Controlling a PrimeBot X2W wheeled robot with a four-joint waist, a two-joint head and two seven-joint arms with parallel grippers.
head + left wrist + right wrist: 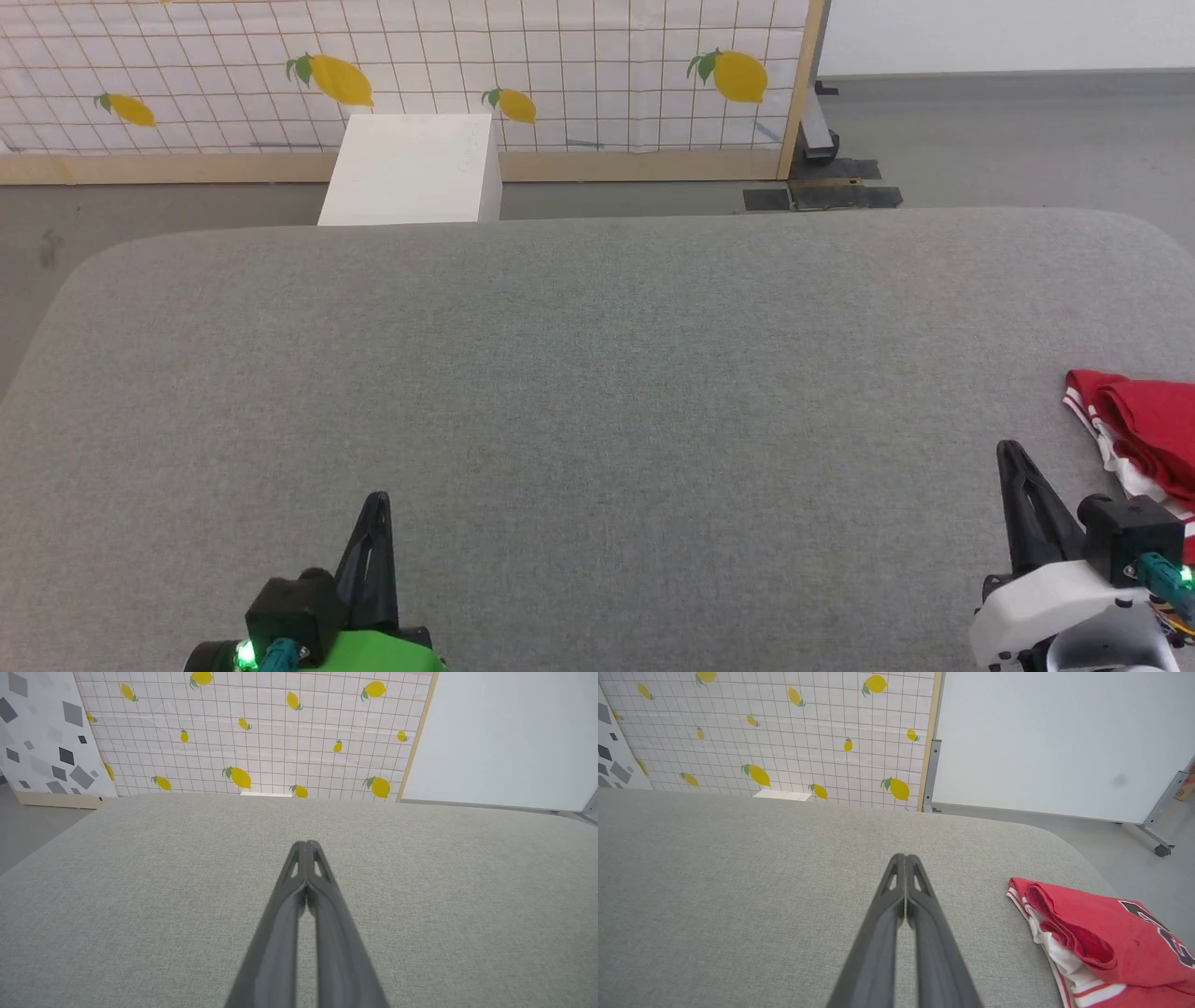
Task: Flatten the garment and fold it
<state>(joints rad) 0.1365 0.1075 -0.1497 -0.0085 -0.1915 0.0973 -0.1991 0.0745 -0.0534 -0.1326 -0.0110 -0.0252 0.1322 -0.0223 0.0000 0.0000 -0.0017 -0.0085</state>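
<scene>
The red garment (1148, 429) lies folded in a bundle at the right edge of the grey table, with white fabric and striped trim showing along its left side. The right wrist view shows the garment (1101, 938) at the lower right, part of a black print on top. My right gripper (1013, 457) is shut, empty, a little left of the garment and apart from it; its tips (905, 858) meet over bare cloth. My left gripper (376, 509) is shut and empty at the near left, its tips (306, 845) pressed together over the table.
The grey padded table (597, 373) has rounded far corners. Beyond its far edge stands a white box (411, 168) against a lemon-patterned panel (401, 65). Grey floor and a white board on a wheeled frame (1155, 840) lie to the right.
</scene>
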